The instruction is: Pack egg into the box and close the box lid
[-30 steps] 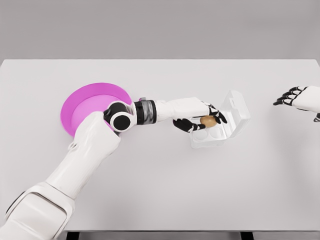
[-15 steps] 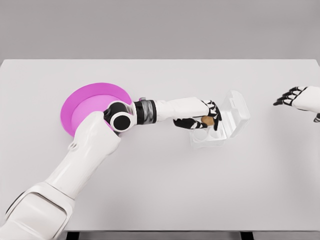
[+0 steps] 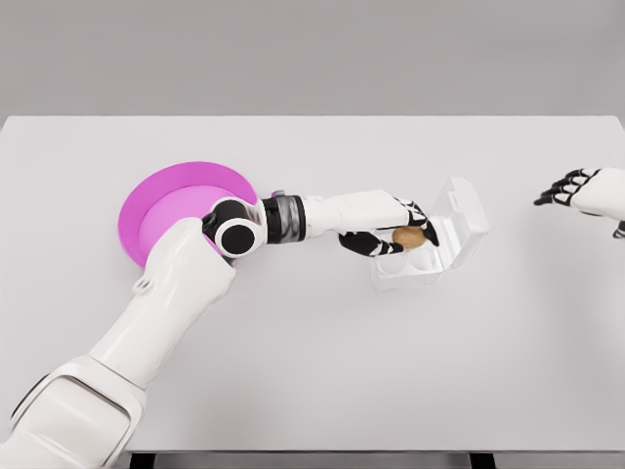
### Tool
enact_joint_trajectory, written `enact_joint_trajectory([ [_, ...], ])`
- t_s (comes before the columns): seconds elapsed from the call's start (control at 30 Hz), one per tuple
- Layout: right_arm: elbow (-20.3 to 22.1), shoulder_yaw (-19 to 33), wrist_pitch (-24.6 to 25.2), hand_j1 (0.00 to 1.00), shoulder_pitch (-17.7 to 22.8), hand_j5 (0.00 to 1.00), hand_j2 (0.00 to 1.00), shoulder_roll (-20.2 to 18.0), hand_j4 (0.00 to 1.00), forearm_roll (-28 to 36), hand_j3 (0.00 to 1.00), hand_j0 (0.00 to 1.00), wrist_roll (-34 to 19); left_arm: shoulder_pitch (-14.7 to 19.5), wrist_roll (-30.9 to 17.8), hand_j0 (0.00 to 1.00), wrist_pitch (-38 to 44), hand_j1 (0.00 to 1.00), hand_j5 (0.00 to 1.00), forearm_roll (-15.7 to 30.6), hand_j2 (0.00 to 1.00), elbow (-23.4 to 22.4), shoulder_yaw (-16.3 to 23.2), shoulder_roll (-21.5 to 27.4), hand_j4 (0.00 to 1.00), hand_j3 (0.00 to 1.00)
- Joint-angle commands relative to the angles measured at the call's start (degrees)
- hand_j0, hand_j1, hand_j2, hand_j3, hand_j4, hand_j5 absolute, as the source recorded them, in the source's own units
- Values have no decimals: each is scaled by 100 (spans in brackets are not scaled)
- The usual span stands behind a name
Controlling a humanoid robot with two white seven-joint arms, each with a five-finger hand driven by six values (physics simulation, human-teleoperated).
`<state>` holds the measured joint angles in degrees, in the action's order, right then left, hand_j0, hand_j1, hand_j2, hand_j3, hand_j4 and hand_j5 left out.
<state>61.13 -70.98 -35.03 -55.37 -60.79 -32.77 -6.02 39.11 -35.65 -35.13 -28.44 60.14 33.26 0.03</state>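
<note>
A: Egg (image 3: 408, 237) first, since that is what you asked about: it is brown and sits pinched in the dark fingers (image 3: 363, 243) of the left hand (image 3: 389, 231), right over the box (image 3: 430, 246)

B: Over the box, or already in a cup?

A: You can see it above the far cups of the clear tray, about midway along it, but whether it touches the bottom of a cup cannot be told. The hand is closed around it, thumb below and fingers over the top

B: And the lid?

A: The lid (image 3: 463, 213) is swung back, standing tilted behind the tray on the side toward the table's far right corner. The box lies right of the table's middle, a little nearer the far edge than the near one

B: Where does your left arm run?

A: It comes in from the near left corner, bends at the elbow beside the plate, and stretches rightward across the white table (image 3: 312, 371) to the box

B: What plate?

A: The pink plate (image 3: 166, 200), on the left half of the table toward the far edge; the elbow covers part of its right rim

B: The other hand?

A: Your right hand (image 3: 576, 189) shows at the table's right edge, well apart from the box, its fingers spread and loose with nothing in them
</note>
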Motion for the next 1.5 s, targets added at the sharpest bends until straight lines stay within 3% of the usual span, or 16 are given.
enact_joint_trajectory([
  [0.0, -5, 14, 3, 100, 9, 100, 100, -3, 100, 25, 100, 100, 4, 0, 65, 78, 13, 78, 78, -92, 78, 6, -21, -3, 78, 78],
  [0.07, -5, 14, 3, 100, 0, 100, 100, -3, 100, 25, 100, 100, 4, 9, 65, 72, 13, 72, 72, -92, 72, 6, -21, -3, 72, 72],
  [0.23, -5, 14, 3, 100, 0, 100, 100, -3, 100, 25, 100, 100, 4, 9, 65, 32, 13, 32, 32, -92, 32, 6, -21, -3, 32, 32],
  [0.3, -5, 14, 3, 100, 0, 100, 100, -3, 100, 25, 100, 100, 4, 9, 65, 22, 13, 22, 22, -92, 22, 6, -21, -3, 22, 22],
  [0.43, -5, 14, 3, 100, 0, 100, 100, -3, 100, 25, 100, 100, 4, 9, 65, 15, 13, 15, 15, -92, 15, 6, -21, -3, 15, 15],
  [0.5, -5, 14, 3, 100, 0, 100, 100, -3, 100, 25, 100, 100, -4, 9, 65, 16, 13, 16, 16, -92, 16, 6, -21, -3, 16, 16],
  [0.6, -5, 14, 3, 100, 0, 100, 100, -3, 100, 25, 100, 100, 4, 9, 65, 52, 13, 52, 52, -83, 52, 6, -21, -3, 52, 52],
  [0.63, -40, 14, 3, 100, 0, 100, 100, -3, 100, 25, 100, 100, 4, 9, 65, 54, 13, 54, 54, -83, 54, 6, -21, -3, 54, 54],
  [1.03, -66, 14, 3, 100, 0, 100, 100, -3, 100, 25, 100, 100, 4, 0, 65, 68, 13, 68, 68, -83, 68, 94, -21, -3, 68, 68],
  [1.47, -84, 14, 3, 100, 9, 100, 100, -3, 100, 25, 100, 100, 4, -9, 65, 71, 13, 71, 71, -83, 71, 165, -21, -3, 71, 71],
])
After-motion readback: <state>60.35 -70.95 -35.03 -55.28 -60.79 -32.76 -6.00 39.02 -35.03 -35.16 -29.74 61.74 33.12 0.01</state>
